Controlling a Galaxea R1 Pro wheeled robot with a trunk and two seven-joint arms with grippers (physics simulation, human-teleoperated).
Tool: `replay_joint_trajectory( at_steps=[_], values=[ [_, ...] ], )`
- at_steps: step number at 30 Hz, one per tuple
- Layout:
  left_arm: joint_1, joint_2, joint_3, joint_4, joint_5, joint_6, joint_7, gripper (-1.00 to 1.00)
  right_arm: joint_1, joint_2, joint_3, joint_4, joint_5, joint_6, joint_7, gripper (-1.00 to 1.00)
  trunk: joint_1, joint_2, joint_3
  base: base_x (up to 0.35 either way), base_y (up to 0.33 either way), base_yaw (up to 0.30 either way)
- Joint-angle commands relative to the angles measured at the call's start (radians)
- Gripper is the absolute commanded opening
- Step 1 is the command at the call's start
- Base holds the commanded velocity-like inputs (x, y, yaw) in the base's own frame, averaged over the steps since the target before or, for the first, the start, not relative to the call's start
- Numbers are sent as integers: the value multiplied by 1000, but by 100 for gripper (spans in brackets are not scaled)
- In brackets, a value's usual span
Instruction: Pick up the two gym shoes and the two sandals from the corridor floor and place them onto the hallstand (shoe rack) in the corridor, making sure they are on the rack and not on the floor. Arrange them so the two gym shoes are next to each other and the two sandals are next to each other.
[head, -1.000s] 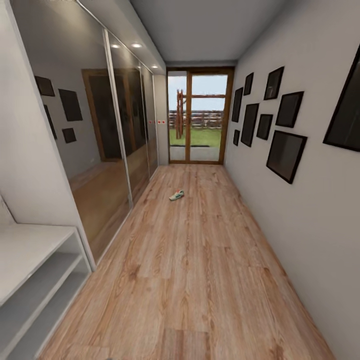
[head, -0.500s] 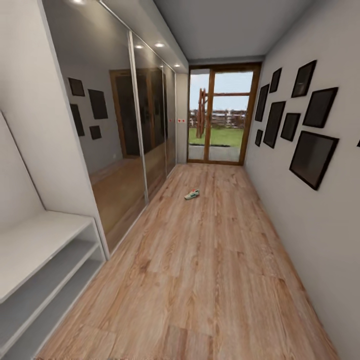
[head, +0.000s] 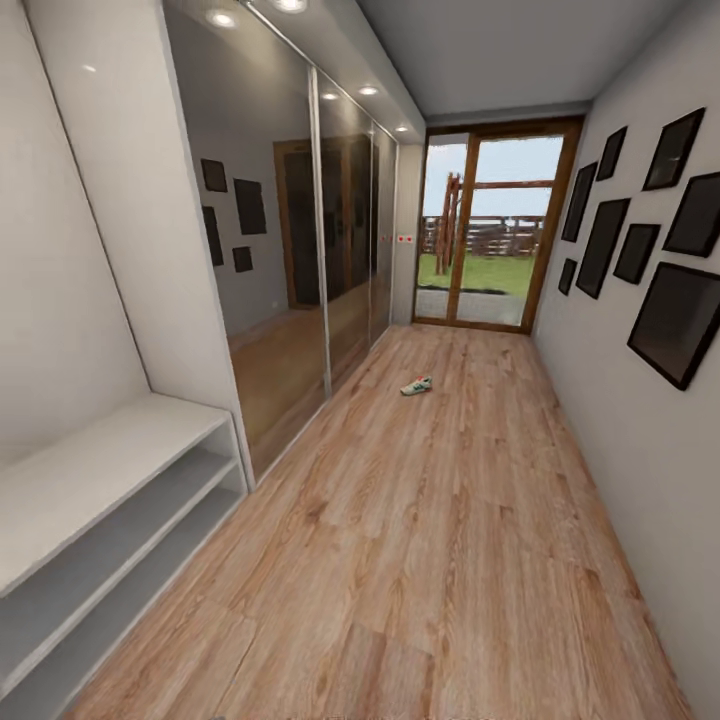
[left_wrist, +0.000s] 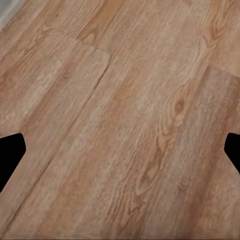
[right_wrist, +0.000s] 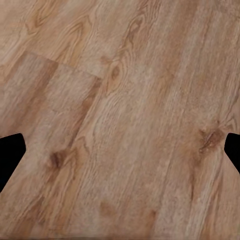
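Observation:
One cream-white gym shoe (head: 416, 386) with green stripes lies far down the corridor floor (head: 430, 540), near the glass door. The hallstand (head: 95, 470) is close by on the left, and what I can see of its pale top and two open shelves is bare. The other gym shoe and both sandals are out of view. In the left wrist view my left gripper (left_wrist: 120, 152) hangs open over bare planks, its dark fingertips (left_wrist: 10, 156) at the picture's edges. My right gripper (right_wrist: 120, 152) is also open above the floor, holding nothing.
Mirrored sliding wardrobe doors (head: 290, 260) line the left wall beyond the hallstand. Dark picture frames (head: 680, 320) hang along the right wall. A glass door (head: 490, 235) with a wooden frame closes the far end of the corridor.
The camera has swung left, so the whole picture has shifted right and more of the hallstand shows. The gym shoe lies where it was on the floor.

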Motion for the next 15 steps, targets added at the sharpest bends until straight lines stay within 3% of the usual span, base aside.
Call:
replay_joint_trajectory(
  at_steps=[1, 15],
  values=[
    [-1, 0, -1, 1, 9, -3, -1, 100, 0, 0, 0, 0, 2, -3, -1, 100, 0, -1, -1, -146, -34, 274],
    [-1, 0, 0, 0, 10, -3, 1, 100, 0, 0, 0, 0, 2, -3, -1, 100, 0, -1, -7, -23, -5, 274]
  ],
)
